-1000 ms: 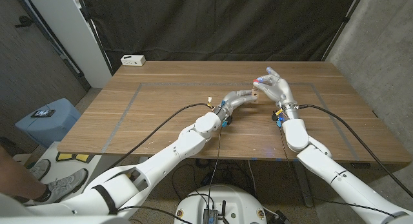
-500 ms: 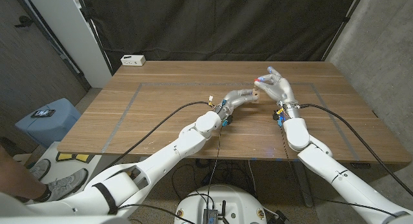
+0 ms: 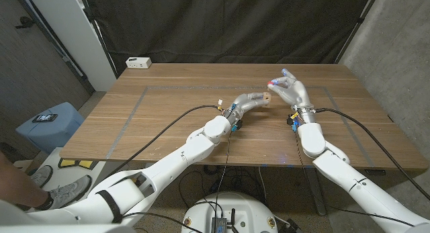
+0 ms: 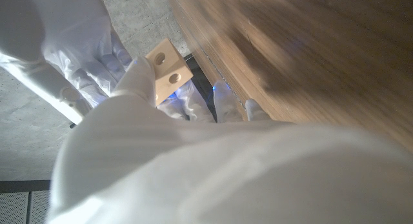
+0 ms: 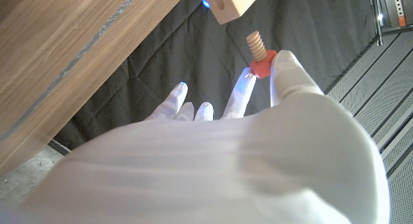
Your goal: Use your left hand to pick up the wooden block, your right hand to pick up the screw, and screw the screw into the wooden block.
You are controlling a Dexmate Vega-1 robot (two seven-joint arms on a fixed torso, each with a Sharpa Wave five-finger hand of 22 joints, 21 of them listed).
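The left hand (image 3: pixel 252 102) holds the wooden block (image 3: pixel 267 99) above the wooden bench (image 3: pixel 168 119), its fingers (image 4: pixel 139 72) wrapped around the block's near end so that the far end sticks out past them. In the left wrist view the block (image 4: pixel 169 69) shows a pale face with two round holes, clear of the fingers that grip it.

The right hand (image 3: pixel 290 90) is raised just beside the left, toward the robot's right, and pinches the screw (image 5: pixel 259 55) between its thumb and a fingertip, while its other fingers (image 5: pixel 174 101) are spread apart and point away. The screw has a red head and a tan threaded shaft; the head sits in the pinch and the shaft points out beyond the fingertips toward the block (image 5: pixel 232 3). In the right wrist view the tip of the shaft is close to the block's top side but a small gap shows between them, and one hole is visible on the block's face near its edge. In the head view the screw (image 3: pixel 271 82) is only a small red spot at the right fingertips, just past the block.

A white power strip (image 3: pixel 138 62) lies at the bench's far left corner, well apart from both hands.
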